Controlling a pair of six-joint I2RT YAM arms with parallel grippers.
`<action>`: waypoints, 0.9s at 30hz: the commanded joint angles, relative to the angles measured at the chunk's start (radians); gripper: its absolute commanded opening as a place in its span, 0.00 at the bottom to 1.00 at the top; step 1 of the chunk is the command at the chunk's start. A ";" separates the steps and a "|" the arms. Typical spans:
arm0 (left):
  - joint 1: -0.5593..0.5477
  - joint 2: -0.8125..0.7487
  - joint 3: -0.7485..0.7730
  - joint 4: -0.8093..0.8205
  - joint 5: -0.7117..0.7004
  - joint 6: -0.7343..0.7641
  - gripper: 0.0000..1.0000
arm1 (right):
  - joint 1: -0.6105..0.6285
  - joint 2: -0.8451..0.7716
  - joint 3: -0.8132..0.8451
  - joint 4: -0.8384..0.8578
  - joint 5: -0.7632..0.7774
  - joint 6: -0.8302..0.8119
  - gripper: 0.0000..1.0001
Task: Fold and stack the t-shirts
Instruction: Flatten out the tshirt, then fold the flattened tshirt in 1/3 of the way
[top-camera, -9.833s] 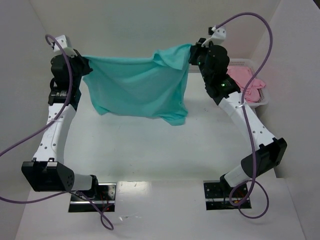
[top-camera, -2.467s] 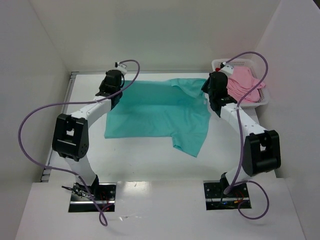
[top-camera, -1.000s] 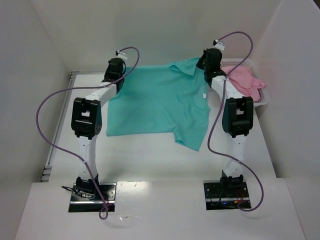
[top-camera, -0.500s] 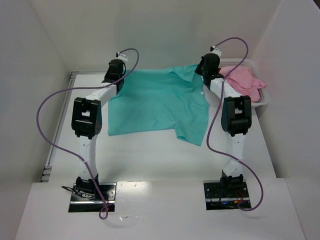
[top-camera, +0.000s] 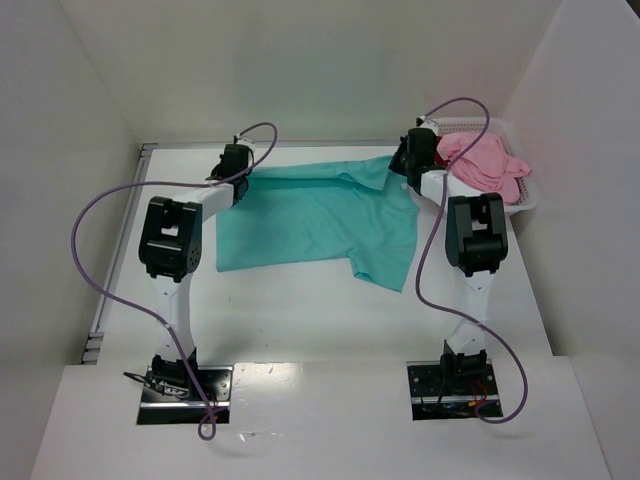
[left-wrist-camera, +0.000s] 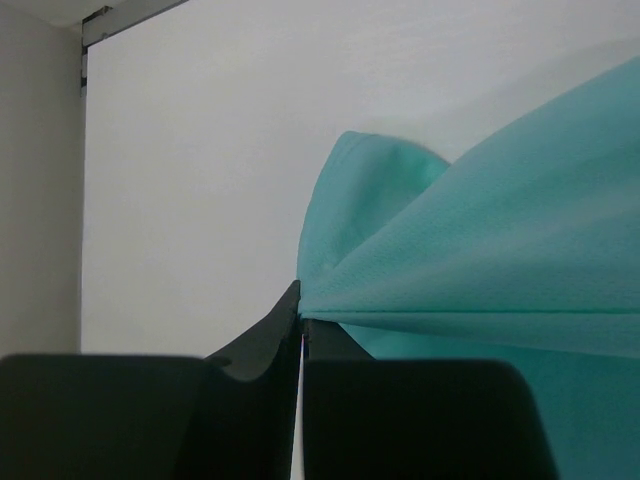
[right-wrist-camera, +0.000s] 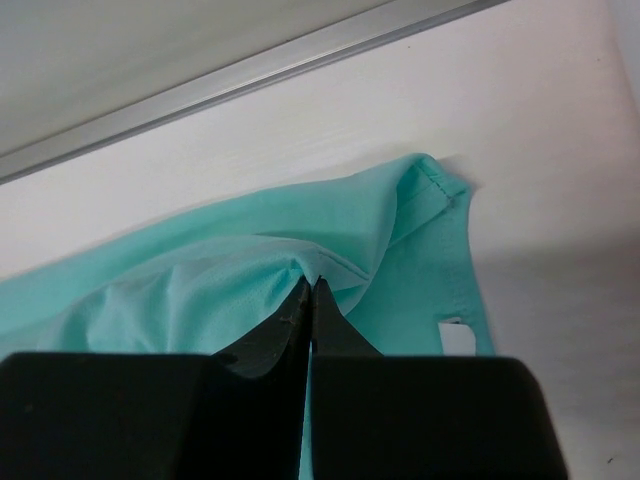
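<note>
The teal t-shirt (top-camera: 320, 220) lies spread on the white table, its far edge held at both corners. My left gripper (top-camera: 240, 172) is shut on the far left corner of the teal t-shirt (left-wrist-camera: 480, 260), the cloth pinched at the fingertips (left-wrist-camera: 302, 318). My right gripper (top-camera: 404, 165) is shut on the far right part of the teal t-shirt (right-wrist-camera: 200, 290), pinching a fold at the tips (right-wrist-camera: 311, 285). A light pink t-shirt (top-camera: 485, 165) lies heaped in the white basket (top-camera: 528, 200) at the back right. A bit of dark red cloth (top-camera: 437, 137) shows at the basket's left edge.
White walls close in the table on the left, back and right. A metal rail (top-camera: 145, 150) runs along the far left edge. Purple cables (top-camera: 95, 250) loop off both arms. The basket stands just right of the right arm.
Both grippers carried the hanging teal shirt down and laid it flat, then in the last second drew its far edge a little toward the near side. Both stay shut on it.
</note>
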 joint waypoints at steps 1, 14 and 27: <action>-0.005 -0.087 -0.017 0.021 0.010 -0.054 0.00 | -0.012 -0.091 -0.024 0.052 -0.003 0.003 0.00; -0.014 -0.086 0.042 -0.035 -0.090 -0.006 0.00 | -0.039 -0.100 -0.070 0.018 -0.042 0.023 0.00; 0.006 0.088 0.306 0.021 -0.163 0.130 0.00 | -0.048 0.010 0.225 -0.060 -0.042 0.014 0.00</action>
